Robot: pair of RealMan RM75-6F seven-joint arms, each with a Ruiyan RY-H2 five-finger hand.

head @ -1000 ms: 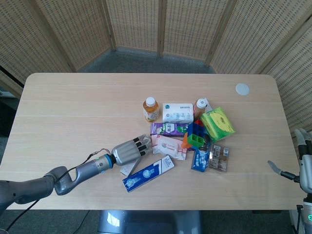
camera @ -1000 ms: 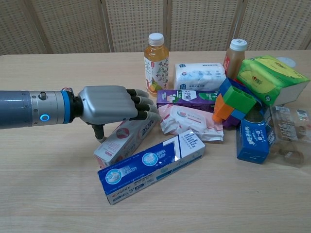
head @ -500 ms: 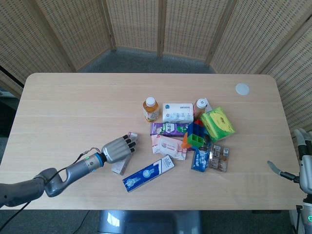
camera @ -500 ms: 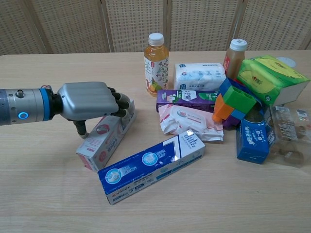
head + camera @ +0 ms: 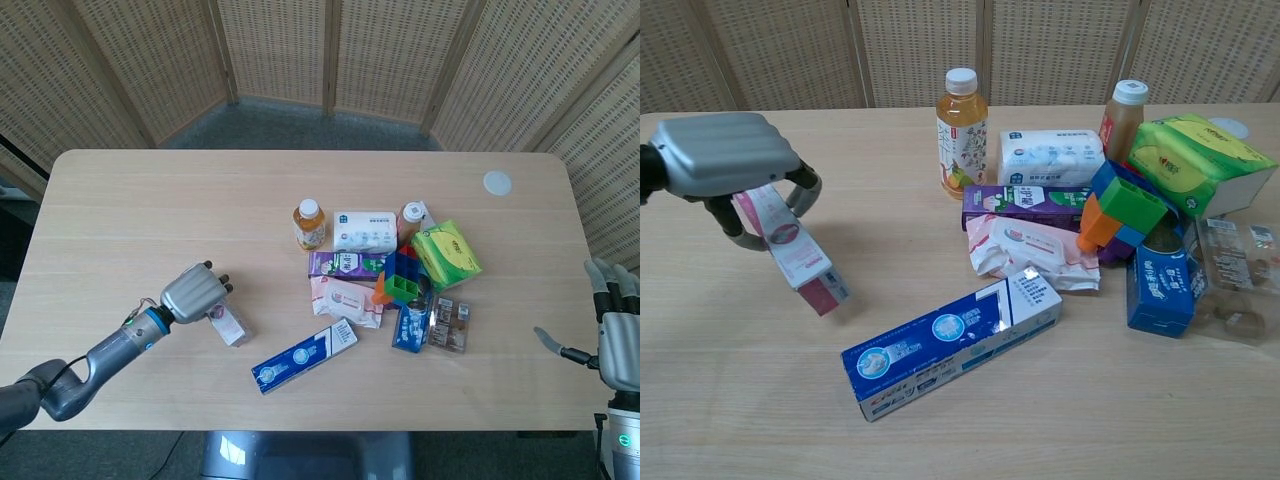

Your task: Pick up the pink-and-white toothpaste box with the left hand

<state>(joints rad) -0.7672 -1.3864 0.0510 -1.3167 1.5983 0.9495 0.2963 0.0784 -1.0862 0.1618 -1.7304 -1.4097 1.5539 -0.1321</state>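
Observation:
My left hand (image 5: 725, 160) (image 5: 192, 293) grips the pink-and-white toothpaste box (image 5: 792, 252) (image 5: 229, 324) by its upper end. The box hangs tilted, its lower pink end pointing down and right, just above the table (image 5: 760, 400) to the left of the pile. My right hand (image 5: 612, 330) shows only in the head view, at the table's right edge, fingers spread with nothing in them.
A blue-and-white toothpaste box (image 5: 952, 345) lies close to the right of the held box. Behind it are a wet-wipe pack (image 5: 1035, 252), a purple box (image 5: 1028, 204), a juice bottle (image 5: 961, 118), a tissue pack (image 5: 1051, 156), toy blocks (image 5: 1124, 212) and a green pack (image 5: 1195, 160).
The left hand has drawn back to the left and risen, taking the pink-and-white box off the table and away from the pile. The right hand has shifted slightly.

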